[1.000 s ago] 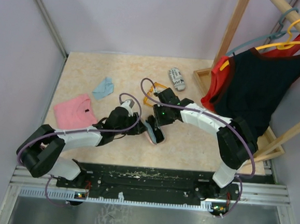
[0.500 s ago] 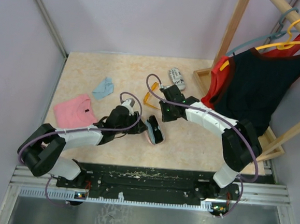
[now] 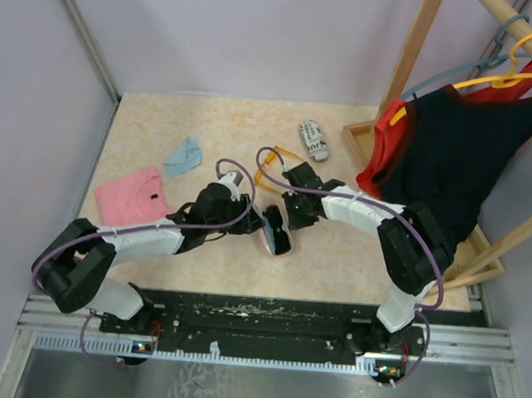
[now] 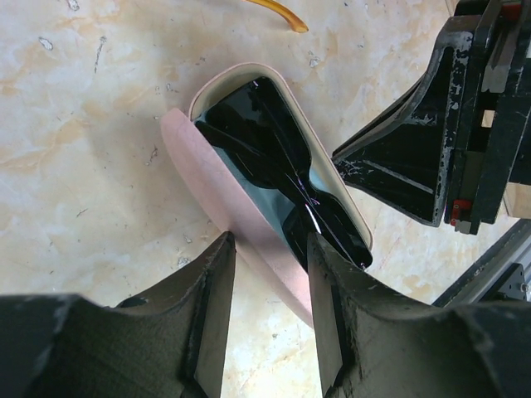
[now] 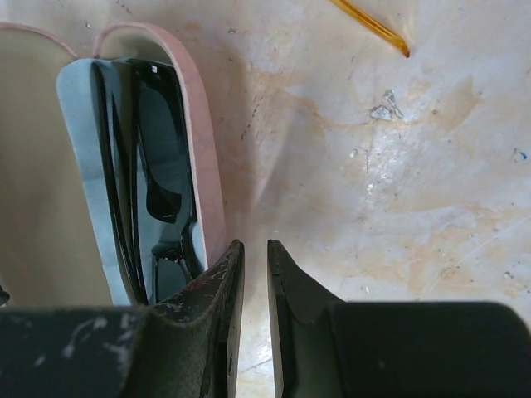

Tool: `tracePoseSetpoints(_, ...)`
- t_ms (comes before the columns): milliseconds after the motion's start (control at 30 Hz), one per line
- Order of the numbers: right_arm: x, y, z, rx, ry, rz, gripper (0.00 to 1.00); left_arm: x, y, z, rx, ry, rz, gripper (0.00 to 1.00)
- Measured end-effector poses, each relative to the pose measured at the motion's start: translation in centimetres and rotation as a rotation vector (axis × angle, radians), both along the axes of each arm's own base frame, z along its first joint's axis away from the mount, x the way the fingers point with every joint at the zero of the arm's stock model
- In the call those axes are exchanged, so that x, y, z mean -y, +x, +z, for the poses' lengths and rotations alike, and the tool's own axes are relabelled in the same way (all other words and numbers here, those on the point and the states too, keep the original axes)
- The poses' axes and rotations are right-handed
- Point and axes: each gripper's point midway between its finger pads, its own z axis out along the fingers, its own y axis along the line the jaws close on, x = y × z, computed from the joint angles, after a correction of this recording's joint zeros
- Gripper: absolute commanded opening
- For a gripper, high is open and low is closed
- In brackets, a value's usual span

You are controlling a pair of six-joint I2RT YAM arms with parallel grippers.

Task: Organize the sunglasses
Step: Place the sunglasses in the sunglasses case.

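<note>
Sitting folded in the open pink case [image 4: 203,178] at frame centre, the black sunglasses [image 4: 274,157] look stowed. The left gripper [image 4: 271,245] seemingly pinches that case; the right gripper [image 5: 253,249], clenched empty alongside, could nudge it and spill them.

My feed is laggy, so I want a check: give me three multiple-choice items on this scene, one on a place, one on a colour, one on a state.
1. The black sunglasses lie: A on a plate; B in the pink case; C on a shelf.
2. The loose sunglasses outside the case are: A orange; B green; C white.
3. The pink case is: A open; B zipped shut; C upside down.
Answers: 1 B, dark lenses fill its tray; 2 A, the arm in view is orange; 3 A, its lid lies folded back.
</note>
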Motion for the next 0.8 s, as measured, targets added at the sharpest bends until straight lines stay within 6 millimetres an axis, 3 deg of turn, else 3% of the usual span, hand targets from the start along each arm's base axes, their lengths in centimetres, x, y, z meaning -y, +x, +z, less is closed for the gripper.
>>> tracePoseSetpoints(367,-0.5,-1.9,-1.7,-0.064,0.056,0.007,0.18,0.3,0.4,0.4,0.009,0.024,-0.019,0.47)
tracePoseSetpoints(533,-0.6,-2.2,-1.7,-0.051,0.078,-0.005,0.23,0.5,0.6,0.7,0.017,0.026,-0.026,0.47)
tracePoseSetpoints(800,1.5,-2.2,-0.4,0.041,0.042,-0.076,0.30,1.0,0.5,0.8,0.010,0.020,-0.055,0.47)
